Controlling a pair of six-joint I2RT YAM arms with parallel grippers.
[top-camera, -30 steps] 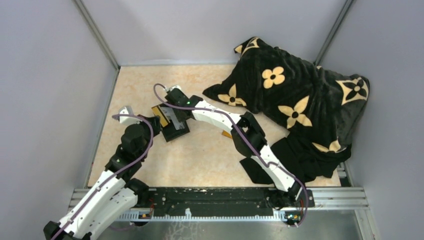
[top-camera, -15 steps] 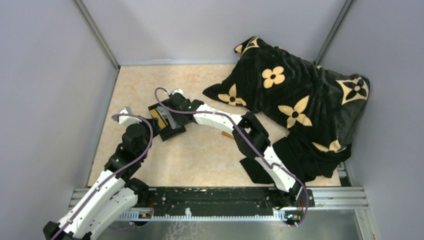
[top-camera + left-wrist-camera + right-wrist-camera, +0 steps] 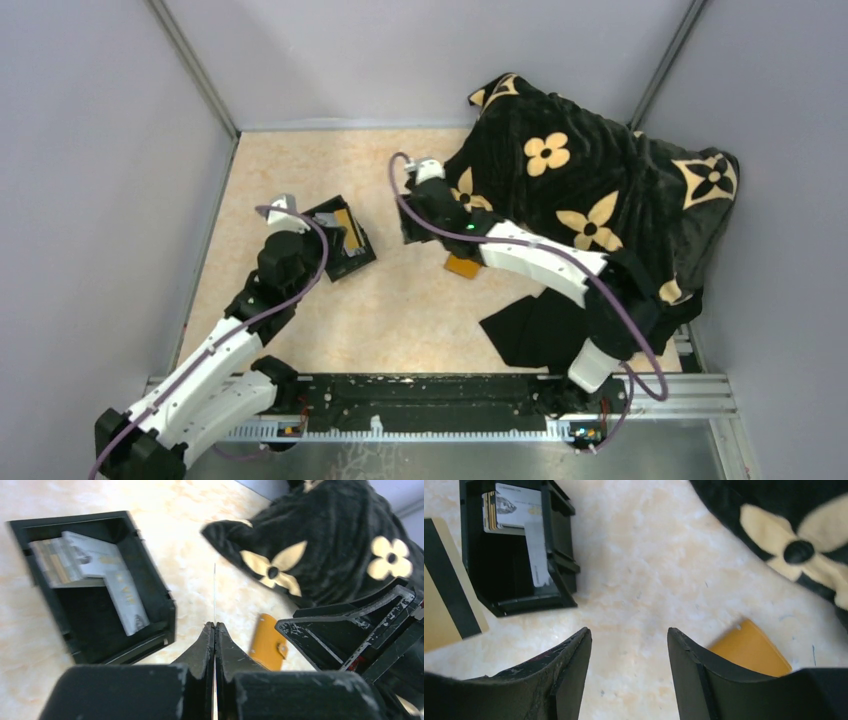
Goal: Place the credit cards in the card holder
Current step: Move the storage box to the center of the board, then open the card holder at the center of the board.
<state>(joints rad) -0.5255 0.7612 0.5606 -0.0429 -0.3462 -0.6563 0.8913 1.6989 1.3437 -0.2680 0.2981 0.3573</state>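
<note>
My left gripper [image 3: 322,224] [image 3: 215,626] is shut on a golden-tan credit card [image 3: 346,227], held above the table beside the black box. The card shows edge-on in the left wrist view [image 3: 214,592] and flat, with its black stripe, in the right wrist view [image 3: 444,585]. More grey-silver cards [image 3: 92,560] [image 3: 519,502] lie in the black box [image 3: 355,262] [image 3: 150,580] [image 3: 559,555]. The orange-tan card holder [image 3: 462,267] [image 3: 267,642] [image 3: 751,650] lies flat on the table, right of the box. My right gripper [image 3: 413,230] [image 3: 629,640] is open and empty above bare table between box and holder.
A black blanket with tan flowers [image 3: 590,200] [image 3: 310,555] [image 3: 799,535] is heaped at the back right. A dark cloth [image 3: 530,325] lies at the front right. Grey walls close in the marbled table [image 3: 400,310].
My right gripper has left the black box and swung right and back, now open. My left gripper has moved slightly right beside the box and holds the golden-tan card.
</note>
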